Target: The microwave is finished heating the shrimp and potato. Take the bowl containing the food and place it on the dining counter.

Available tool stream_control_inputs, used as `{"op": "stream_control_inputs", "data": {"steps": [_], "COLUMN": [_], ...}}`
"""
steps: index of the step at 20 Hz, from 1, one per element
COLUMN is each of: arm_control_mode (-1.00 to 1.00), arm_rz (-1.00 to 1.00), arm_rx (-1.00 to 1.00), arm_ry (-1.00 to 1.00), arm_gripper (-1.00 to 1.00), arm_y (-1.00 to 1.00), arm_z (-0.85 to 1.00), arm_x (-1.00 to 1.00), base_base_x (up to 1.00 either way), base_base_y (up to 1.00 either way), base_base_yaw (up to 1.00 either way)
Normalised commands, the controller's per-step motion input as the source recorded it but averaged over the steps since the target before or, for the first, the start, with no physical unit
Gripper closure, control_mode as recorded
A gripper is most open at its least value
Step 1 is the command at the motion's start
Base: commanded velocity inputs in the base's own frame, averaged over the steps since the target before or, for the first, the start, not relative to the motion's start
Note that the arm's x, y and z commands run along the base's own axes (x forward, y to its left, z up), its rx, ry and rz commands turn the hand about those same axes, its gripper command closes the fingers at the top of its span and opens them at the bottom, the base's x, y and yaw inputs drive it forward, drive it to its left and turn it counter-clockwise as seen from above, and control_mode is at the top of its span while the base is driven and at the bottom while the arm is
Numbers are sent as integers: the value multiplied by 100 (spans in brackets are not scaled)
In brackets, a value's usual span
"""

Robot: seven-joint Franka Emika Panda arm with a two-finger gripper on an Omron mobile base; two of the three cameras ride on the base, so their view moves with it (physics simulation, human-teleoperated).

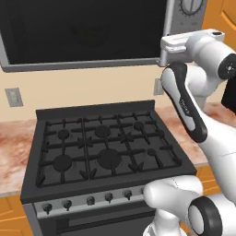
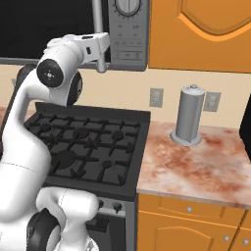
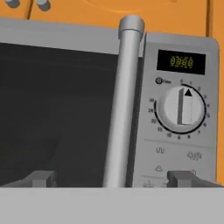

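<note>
Gripper (image 3: 116,178) is spread wide at the microwave (image 3: 65,109) handle (image 3: 124,105); handle looks hard and smooth; grab its middle.

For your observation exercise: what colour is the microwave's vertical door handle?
Plain light grey; the door handle shows best in the hand view, beside the dark glass door.

The microwave (image 3: 87,109) door is shut, its glass barring the cavity. The upright handle (image 3: 122,105) stands between the wide-apart jaws, with free room either side. Below, the stove (image 1: 101,147) top lies bare, and a canister (image 2: 188,115) stands on the countertop (image 2: 196,166) to the right.
</note>
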Motion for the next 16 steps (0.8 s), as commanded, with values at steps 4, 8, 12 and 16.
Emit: {"op": "stream_control_inputs", "data": {"steps": [4,8,12,16], "arm_control_mode": [-100,-100,-100,-100], "arm_rz": [0,0,0,0], "arm_rx": [0,0,0,0], "arm_ry": [16,20,16,15], "arm_gripper": [-100,-100,-100,-100], "arm_y": [-3,-6,0,0], "arm_z": [0,5,1,0], "arm_x": [78,74,65,65], "base_base_x": [0,0,0,0], "base_base_y": [0,0,0,0], "base_base_yaw": [0,0,0,0]}}
